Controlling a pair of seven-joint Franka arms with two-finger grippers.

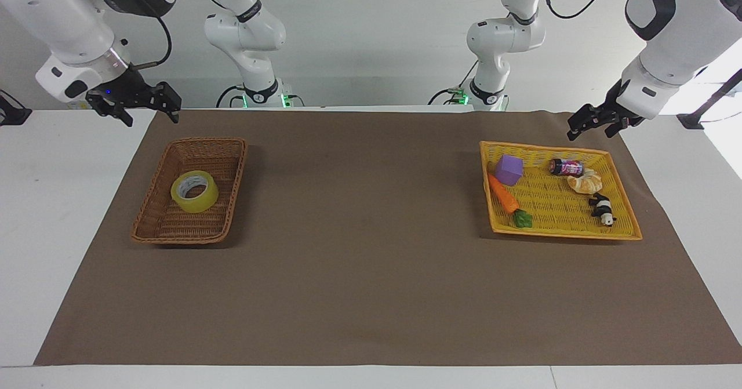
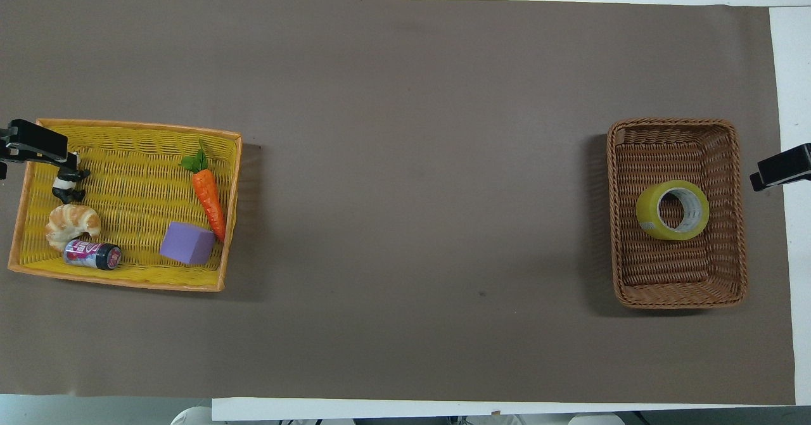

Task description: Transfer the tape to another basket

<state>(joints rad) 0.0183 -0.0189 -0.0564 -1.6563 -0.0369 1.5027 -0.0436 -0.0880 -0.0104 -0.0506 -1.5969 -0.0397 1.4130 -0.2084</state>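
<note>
A wide roll of translucent yellow packing tape (image 1: 195,191) with a pale inner core is lying flat in the middle of a dark brown woven wicker basket (image 1: 152,220) with raised sloping sides. That basket is sitting on a brown paper sheet (image 1: 371,284) toward the right arm's end of the table.

The right gripper (image 1: 149,106) is hanging in the air high above the basket's outer side. Its black fingers (image 1: 171,102) are standing wide apart, holding nothing and touching nothing. In the overhead view only a black fingertip is showing at the picture's edge, beside the basket's rim.

Toward the left arm's end of the table a bright yellow flat woven tray (image 1: 627,226) is carrying a purple block (image 1: 509,170), an orange toy carrot with green leaves (image 1: 505,197), a small dark can lying on its side (image 1: 566,167), a golden croissant (image 1: 585,181) and a little black-and-white panda figure (image 1: 603,209). The left gripper (image 1: 595,121) is hovering high above the tray's outer end, clear of the tray and its load. Its fingers are spread open and are gripping nothing.
</note>
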